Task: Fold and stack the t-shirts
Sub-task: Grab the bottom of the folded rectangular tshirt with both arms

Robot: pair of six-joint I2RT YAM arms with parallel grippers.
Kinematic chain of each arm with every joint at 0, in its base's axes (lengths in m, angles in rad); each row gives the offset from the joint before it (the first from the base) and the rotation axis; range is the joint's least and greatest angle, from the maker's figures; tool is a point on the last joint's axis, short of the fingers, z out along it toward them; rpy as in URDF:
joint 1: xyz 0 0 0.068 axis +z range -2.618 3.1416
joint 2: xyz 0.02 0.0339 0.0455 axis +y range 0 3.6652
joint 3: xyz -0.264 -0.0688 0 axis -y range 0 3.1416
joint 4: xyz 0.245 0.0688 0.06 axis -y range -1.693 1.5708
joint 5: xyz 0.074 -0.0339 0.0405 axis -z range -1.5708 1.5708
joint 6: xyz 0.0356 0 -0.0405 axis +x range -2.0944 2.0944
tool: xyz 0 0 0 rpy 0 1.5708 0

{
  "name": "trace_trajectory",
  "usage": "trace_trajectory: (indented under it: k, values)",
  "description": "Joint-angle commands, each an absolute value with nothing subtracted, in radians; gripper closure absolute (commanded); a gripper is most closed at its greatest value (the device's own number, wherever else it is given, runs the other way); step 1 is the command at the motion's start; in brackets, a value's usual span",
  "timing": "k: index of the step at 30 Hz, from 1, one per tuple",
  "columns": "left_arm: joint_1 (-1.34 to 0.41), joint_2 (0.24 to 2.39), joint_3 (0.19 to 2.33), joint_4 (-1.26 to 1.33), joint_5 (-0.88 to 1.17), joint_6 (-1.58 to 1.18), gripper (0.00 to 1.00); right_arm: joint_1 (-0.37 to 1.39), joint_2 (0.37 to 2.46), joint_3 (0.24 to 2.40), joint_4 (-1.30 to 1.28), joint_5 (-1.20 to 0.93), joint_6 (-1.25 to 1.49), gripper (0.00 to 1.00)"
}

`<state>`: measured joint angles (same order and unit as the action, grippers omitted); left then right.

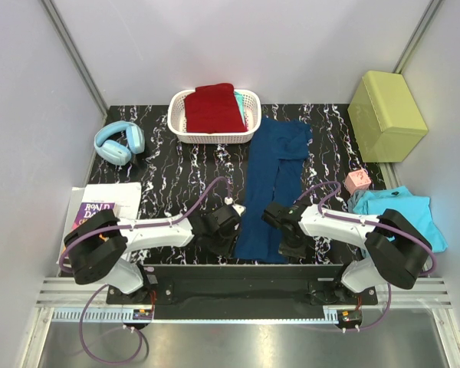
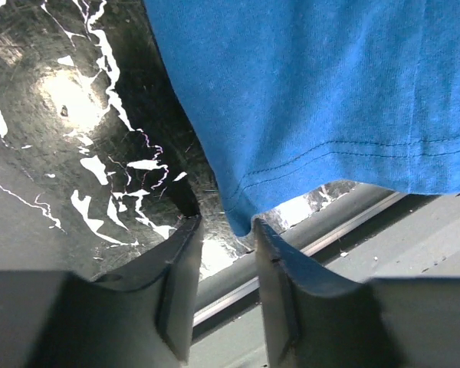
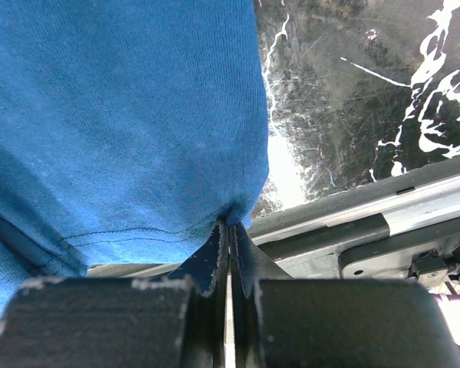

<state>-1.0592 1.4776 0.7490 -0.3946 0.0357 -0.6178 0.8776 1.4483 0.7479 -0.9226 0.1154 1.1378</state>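
Note:
A navy blue t-shirt (image 1: 272, 180) lies folded into a long strip down the middle of the table, its hem at the near edge. My left gripper (image 1: 231, 239) is at the hem's left corner. In the left wrist view the blue cloth (image 2: 314, 100) hangs with its corner tip between the left gripper's (image 2: 226, 224) fingers, which stand apart. My right gripper (image 1: 289, 244) is at the hem's right corner. In the right wrist view the right gripper (image 3: 230, 224) is shut on the shirt's edge (image 3: 123, 130). A dark red t-shirt (image 1: 213, 107) lies in the basket. A turquoise t-shirt (image 1: 402, 211) lies at the right.
A white basket (image 1: 175, 116) stands at the back centre. Blue headphones (image 1: 119, 142) lie at the back left and a book on papers (image 1: 96, 208) at the near left. A green box (image 1: 385, 115) and a pink cube (image 1: 358, 181) sit at the right. The table's metal rail (image 2: 345, 230) runs just past the hem.

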Motion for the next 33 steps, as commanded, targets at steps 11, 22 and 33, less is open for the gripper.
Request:
trace_trajectory:
  k: [11, 22, 33]
  values:
    - [-1.065, 1.519, 0.804, -0.379, 0.04, -0.594, 0.61, 0.885, 1.443, 0.767, -0.956, 0.183, 1.137, 1.0]
    - [-1.065, 1.526, 0.825, -0.387, 0.034, -0.574, 0.7, 0.885, 1.45, 0.773, -0.959, 0.187, 1.138, 1.0]
    - [-1.065, 1.509, 0.834, -0.408, 0.002, -0.561, 1.0, 0.885, 1.431, 0.798, -0.986, 0.224, 1.15, 1.0]
